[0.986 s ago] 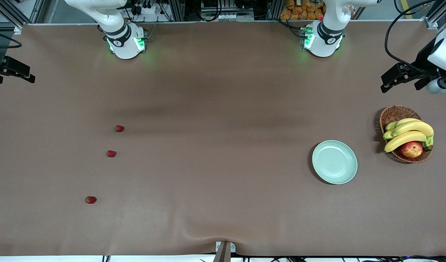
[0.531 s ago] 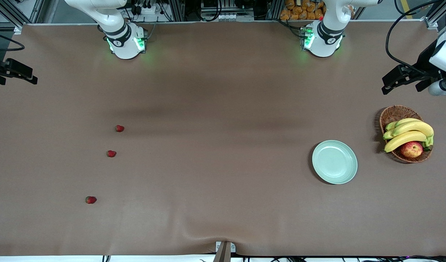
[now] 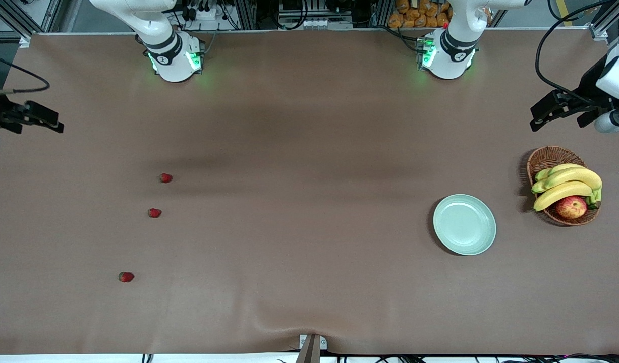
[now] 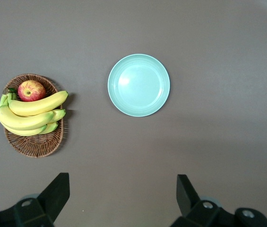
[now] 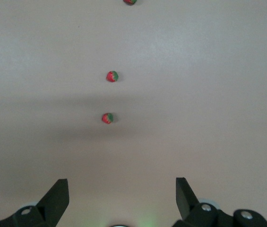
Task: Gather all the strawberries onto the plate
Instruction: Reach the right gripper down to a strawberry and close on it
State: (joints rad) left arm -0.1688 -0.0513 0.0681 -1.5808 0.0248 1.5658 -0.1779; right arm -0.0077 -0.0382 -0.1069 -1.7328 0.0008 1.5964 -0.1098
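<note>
Three strawberries lie apart on the brown table toward the right arm's end: one [image 3: 166,178], one [image 3: 154,213] nearer the front camera, and one [image 3: 126,277] nearest. The right wrist view shows them too: two in full [image 5: 107,118] [image 5: 112,76] and one [image 5: 130,1] at the picture's edge. The mint-green plate [image 3: 464,224] is empty toward the left arm's end and also shows in the left wrist view [image 4: 139,85]. My right gripper [image 3: 54,122] [image 5: 122,189] is open and empty, high over the table's edge. My left gripper [image 3: 533,117] [image 4: 123,189] is open and empty, high over the table near the basket.
A brown wicker basket [image 3: 546,157] [image 4: 36,142] stands beside the plate at the left arm's end. It holds bananas [image 3: 566,184] [image 4: 29,111] and a red-yellow apple [image 3: 571,206] [image 4: 31,90]. The table cloth has a small ridge [image 3: 269,317] near the front edge.
My right gripper has moved a little farther in over the table from its end. My left gripper has shifted only slightly. The strawberries and plate have not moved.
</note>
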